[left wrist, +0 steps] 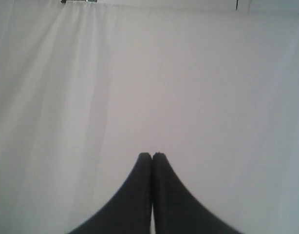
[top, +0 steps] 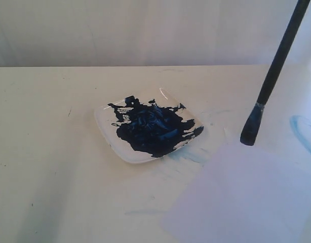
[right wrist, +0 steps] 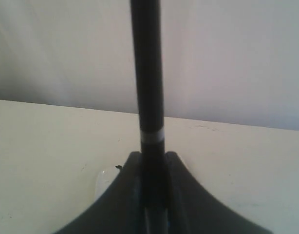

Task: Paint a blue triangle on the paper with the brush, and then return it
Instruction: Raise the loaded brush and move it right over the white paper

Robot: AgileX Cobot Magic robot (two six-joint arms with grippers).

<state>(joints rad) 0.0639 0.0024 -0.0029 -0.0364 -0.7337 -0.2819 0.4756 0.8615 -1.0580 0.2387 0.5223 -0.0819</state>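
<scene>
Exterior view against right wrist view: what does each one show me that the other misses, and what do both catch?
Only the exterior view: the paper, with no paint on it, the dark blue paint on the plate, the bristles of the brush at the paper's far edge, and a light-blue smear. Only the right wrist view: the right gripper, shut on the brush handle. Both: the brush shaft with its silver band, and the table.

You see a paint-smeared white plate (top: 106, 129) on the bench (top: 44, 152), with a faint light-blue smear (top: 302, 129) well to its right.
</scene>
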